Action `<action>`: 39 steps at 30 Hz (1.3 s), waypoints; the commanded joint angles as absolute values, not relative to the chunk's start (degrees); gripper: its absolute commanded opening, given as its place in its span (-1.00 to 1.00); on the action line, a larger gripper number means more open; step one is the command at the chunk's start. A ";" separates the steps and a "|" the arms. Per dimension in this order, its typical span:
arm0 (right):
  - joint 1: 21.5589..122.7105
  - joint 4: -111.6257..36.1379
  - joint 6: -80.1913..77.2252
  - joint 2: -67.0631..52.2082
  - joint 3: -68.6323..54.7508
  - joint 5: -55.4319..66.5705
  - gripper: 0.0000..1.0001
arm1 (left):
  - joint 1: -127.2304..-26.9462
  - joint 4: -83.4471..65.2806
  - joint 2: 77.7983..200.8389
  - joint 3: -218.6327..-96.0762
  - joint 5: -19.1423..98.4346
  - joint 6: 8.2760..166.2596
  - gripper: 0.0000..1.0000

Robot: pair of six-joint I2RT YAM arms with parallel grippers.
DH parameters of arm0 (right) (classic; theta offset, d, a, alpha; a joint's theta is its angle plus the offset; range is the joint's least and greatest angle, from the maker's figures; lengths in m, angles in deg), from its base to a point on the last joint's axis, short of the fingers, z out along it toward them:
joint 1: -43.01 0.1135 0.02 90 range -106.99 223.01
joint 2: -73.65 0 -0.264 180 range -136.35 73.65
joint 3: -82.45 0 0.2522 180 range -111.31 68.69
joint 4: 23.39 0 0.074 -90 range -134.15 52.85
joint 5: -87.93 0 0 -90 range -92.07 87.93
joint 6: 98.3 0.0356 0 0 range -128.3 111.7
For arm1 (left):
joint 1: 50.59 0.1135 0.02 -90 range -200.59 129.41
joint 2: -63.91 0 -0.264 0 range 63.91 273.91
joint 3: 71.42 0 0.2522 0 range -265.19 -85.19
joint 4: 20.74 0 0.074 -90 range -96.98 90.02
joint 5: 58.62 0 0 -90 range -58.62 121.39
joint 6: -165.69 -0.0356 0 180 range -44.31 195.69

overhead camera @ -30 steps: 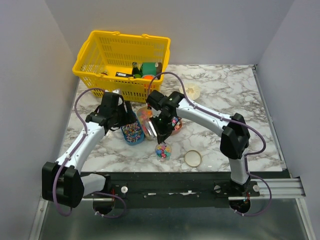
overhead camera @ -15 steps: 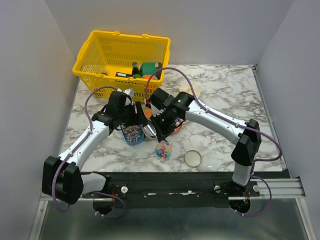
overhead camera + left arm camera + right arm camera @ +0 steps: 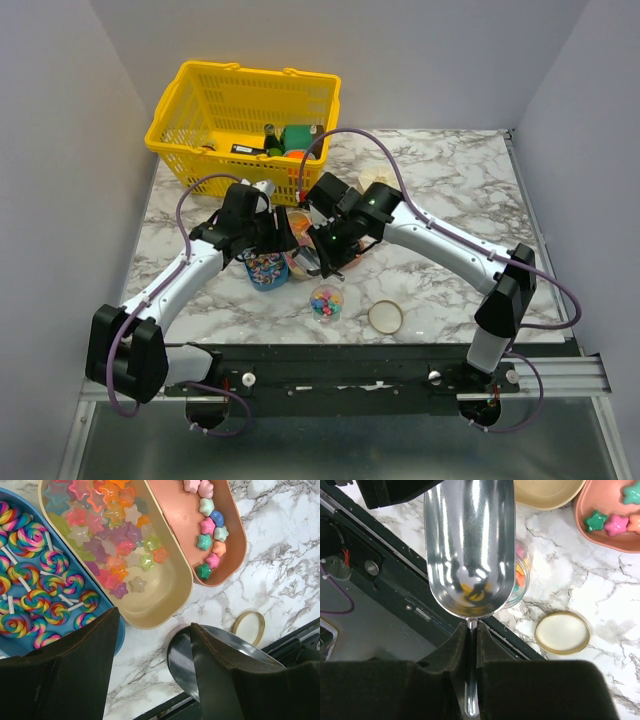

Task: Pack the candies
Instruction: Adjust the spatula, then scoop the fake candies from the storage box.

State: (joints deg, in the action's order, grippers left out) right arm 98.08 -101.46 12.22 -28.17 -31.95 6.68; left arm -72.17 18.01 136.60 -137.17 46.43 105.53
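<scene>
Candies lie loose in the beige tray, just past the scoop mouth and off to one side. The scoop's long axis runs straight out from the right gripper, jaws clamped on its handle. The bowl faces up, looks empty and partly covers the jar. Right arm is nearer, reaching across centre. Left gripper hovers over the tray's end, jaws apart, empty.

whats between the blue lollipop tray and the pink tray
The cream tray of star candies lies between the blue tray and the pink tray, touching both; the left wrist view shows it.
</scene>
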 commanded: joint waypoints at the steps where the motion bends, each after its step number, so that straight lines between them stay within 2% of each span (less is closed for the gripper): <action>1: 98.64 -98.76 12.27 -28.12 -33.09 4.18 -0.99 | -72.56 17.80 137.21 -136.95 45.01 104.25 0.39; 5: 98.55 -100.33 13.15 -31.36 -33.69 2.85 -0.99 | -72.47 20.43 136.16 -138.88 38.00 103.90 0.59; 6: 98.47 -101.30 13.41 -32.33 -34.31 2.76 -0.99 | -72.47 20.79 135.72 -139.58 36.58 103.55 0.71; 9: 98.55 -104.11 13.94 -36.55 -36.68 2.59 -0.99 | -72.30 21.93 134.23 -140.03 31.48 103.29 0.87; 15: 96.98 -108.69 14.38 -43.23 -42.65 3.64 -0.99 | -71.51 23.96 131.33 -136.88 21.28 106.18 0.89; 20: 95.48 -111.50 12.63 -46.75 -45.73 4.35 -0.99 | -67.29 23.96 131.93 -133.00 23.99 109.34 0.89; 29: 94.42 -115.36 10.69 -51.59 -50.21 6.89 -0.99 | -64.21 24.48 138.70 -131.06 28.83 110.14 0.73; 39: 92.40 -116.25 9.81 -55.63 -53.65 8.82 -0.99 | -63.51 24.75 143.98 -131.68 31.03 108.56 0.21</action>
